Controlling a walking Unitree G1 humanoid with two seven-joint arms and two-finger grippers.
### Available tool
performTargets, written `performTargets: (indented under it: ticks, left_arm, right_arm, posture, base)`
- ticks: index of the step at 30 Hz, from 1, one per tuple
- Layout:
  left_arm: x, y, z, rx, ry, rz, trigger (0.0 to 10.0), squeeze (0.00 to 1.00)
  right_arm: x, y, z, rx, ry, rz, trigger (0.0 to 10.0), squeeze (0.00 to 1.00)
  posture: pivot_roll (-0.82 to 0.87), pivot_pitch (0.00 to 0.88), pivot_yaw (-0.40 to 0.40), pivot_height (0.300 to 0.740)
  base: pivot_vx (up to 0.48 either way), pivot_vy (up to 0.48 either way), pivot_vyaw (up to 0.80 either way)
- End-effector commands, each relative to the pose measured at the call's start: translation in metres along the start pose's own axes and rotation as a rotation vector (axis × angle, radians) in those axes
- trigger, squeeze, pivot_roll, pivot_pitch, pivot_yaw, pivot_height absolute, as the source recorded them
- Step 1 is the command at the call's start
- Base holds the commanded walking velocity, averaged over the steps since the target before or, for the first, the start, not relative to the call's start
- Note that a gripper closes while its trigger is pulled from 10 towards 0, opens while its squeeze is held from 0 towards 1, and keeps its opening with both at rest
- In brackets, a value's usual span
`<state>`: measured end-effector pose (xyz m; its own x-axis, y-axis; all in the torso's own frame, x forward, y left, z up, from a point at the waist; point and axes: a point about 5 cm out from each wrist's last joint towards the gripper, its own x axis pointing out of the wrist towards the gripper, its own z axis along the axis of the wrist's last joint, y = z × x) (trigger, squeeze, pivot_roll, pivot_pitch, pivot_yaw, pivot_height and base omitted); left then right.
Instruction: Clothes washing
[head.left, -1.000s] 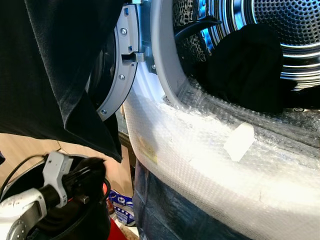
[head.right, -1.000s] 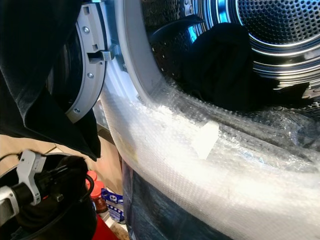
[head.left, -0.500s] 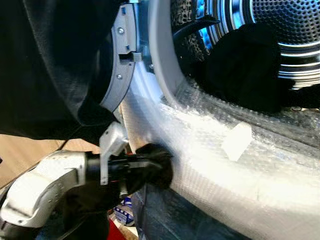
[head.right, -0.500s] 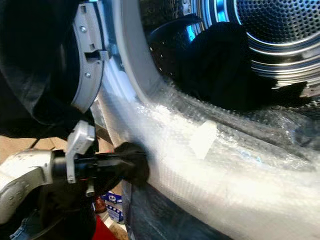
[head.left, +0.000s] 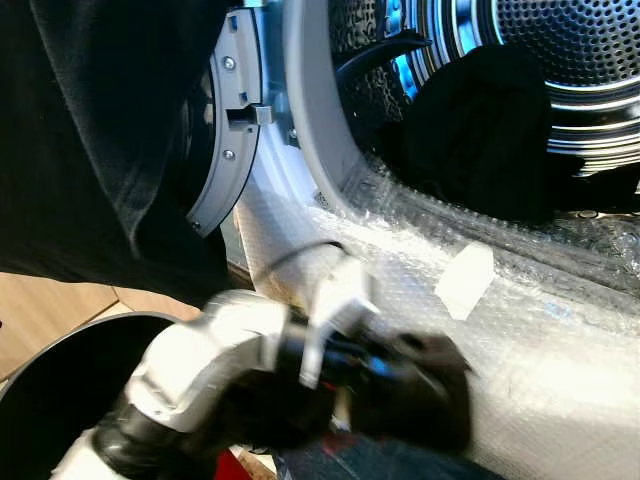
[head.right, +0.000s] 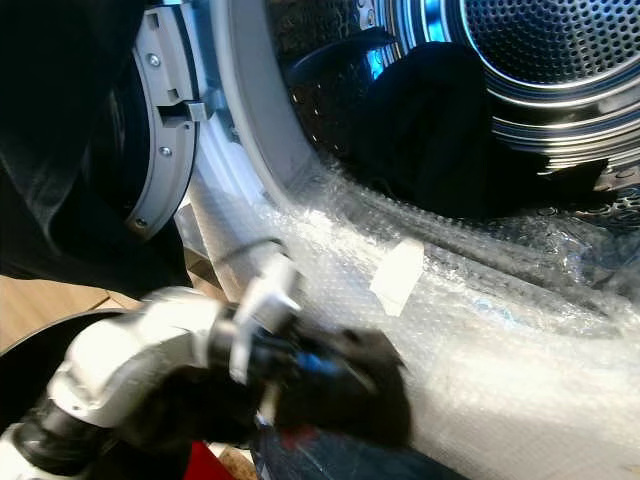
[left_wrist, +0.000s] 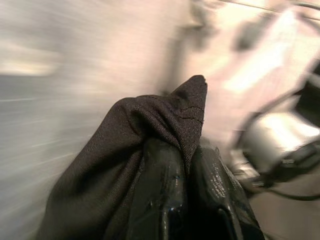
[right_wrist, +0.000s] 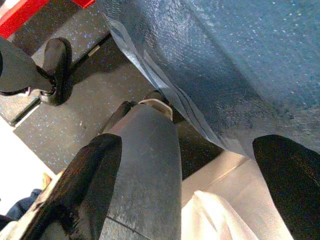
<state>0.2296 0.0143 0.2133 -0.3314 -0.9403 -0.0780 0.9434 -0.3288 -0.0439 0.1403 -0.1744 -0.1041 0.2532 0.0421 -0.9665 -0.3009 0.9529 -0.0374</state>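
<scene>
Bubble-wrapped washer rim (head.left: 560, 340), one dark garment (head.left: 480, 130) in the drum; left gripper (head.left: 440, 385) clamps another black cloth (left_wrist: 125, 145); right gripper (right_wrist: 190, 170) hangs wide open.

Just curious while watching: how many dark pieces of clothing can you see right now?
3: a cloth pinched in the left gripper, one garment inside the drum, one hanging over the door. More may be hidden.

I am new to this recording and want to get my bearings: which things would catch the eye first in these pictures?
The left gripper, blurred with motion and clamped on a dark cloth, is in front of the bubble wrap that covers the washing machine's front. Behind it the steel drum stands open, with a black garment lying inside. At the left, more dark fabric hangs over the open door.
</scene>
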Motion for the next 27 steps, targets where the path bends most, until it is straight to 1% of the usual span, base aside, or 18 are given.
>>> performTargets:
  ticks: [1,2,3,5,7,11,12,13,15,18,23,26,27]
  left_arm:
    - [0.011,-0.003,-0.005,-0.006,0.020,-0.062,0.0,0.00]
    - [0.011,-0.003,-0.005,-0.006,0.020,-0.062,0.0,0.00]
    - [0.017,-0.003,-0.006,-0.004,0.021,-0.074,0.0,0.00]
    - [0.021,-0.002,-0.005,-0.003,0.015,-0.079,0.0,0.00]
    - [0.027,0.001,0.001,0.005,-0.010,-0.085,0.0,0.00]
    - [0.032,0.004,0.006,0.016,-0.029,-0.092,0.0,0.00]
    - [0.037,0.007,0.009,0.025,-0.042,-0.095,0.0,0.00]
    - [0.037,0.007,0.009,0.025,-0.042,-0.095,0.0,0.00]
    - [0.046,0.014,0.014,0.039,-0.066,-0.082,0.0,0.00]
    - [0.052,0.019,0.019,0.047,-0.092,-0.067,0.0,0.00]
    - [0.054,0.020,0.021,0.030,-0.134,-0.043,0.0,0.00]
    - [0.053,0.026,0.023,0.001,-0.184,0.025,0.0,0.00]
    - [0.052,0.027,0.022,-0.001,-0.188,0.030,0.0,0.00]
  right_arm:
    - [0.001,0.006,-0.004,0.008,0.018,0.016,10.0,0.00]
    - [0.001,0.006,-0.004,0.008,0.018,0.016,10.0,0.00]
    - [0.001,0.006,-0.003,0.011,0.017,0.016,10.0,0.00]
    - [0.001,0.006,-0.003,0.012,0.016,0.016,10.0,0.00]
    - [0.001,0.006,-0.003,0.011,0.018,0.017,10.0,0.00]
    - [0.001,0.006,-0.004,0.009,0.020,0.018,10.0,0.00]
    - [0.001,0.006,-0.004,0.006,0.021,0.018,10.0,0.00]
    - [0.001,0.006,-0.004,0.006,0.021,0.018,10.0,0.00]
    - [0.001,0.006,-0.004,0.003,0.021,0.017,10.0,0.00]
    - [0.001,0.006,-0.003,0.000,0.019,0.018,10.0,0.00]
    - [0.001,0.008,-0.003,0.000,0.016,0.020,10.0,0.00]
    - [0.001,0.009,-0.005,-0.009,0.022,0.022,10.0,0.00]
    - [0.001,0.009,-0.006,-0.011,0.024,0.023,10.0,0.00]
  posture:
    - [0.01,0.000,0.017,0.740]
    - [0.01,0.000,0.017,0.740]
    - [0.01,0.000,0.020,0.740]
    - [0.01,0.000,0.020,0.740]
    - [0.01,0.000,0.018,0.740]
    - [0.01,0.000,0.018,0.740]
    - [0.01,0.000,0.023,0.740]
    - [0.01,0.000,0.023,0.740]
    - [0.01,0.000,0.021,0.740]
    - [0.01,0.000,0.026,0.740]
    - [0.00,0.000,0.030,0.740]
    - [0.01,0.000,0.033,0.740]
    - [0.01,0.000,0.037,0.740]
  base:
    - [0.000,0.000,0.00]
    - [0.000,0.000,0.00]
    - [0.000,0.000,0.00]
    - [0.000,0.000,0.00]
    - [0.000,0.000,0.00]
    - [0.000,0.000,0.00]
    - [0.000,0.000,0.00]
    - [0.000,0.000,0.00]
    - [0.000,0.000,0.00]
    - [0.000,0.000,0.00]
    - [0.000,0.000,0.00]
    - [0.000,0.000,0.00]
    - [0.000,0.000,0.00]
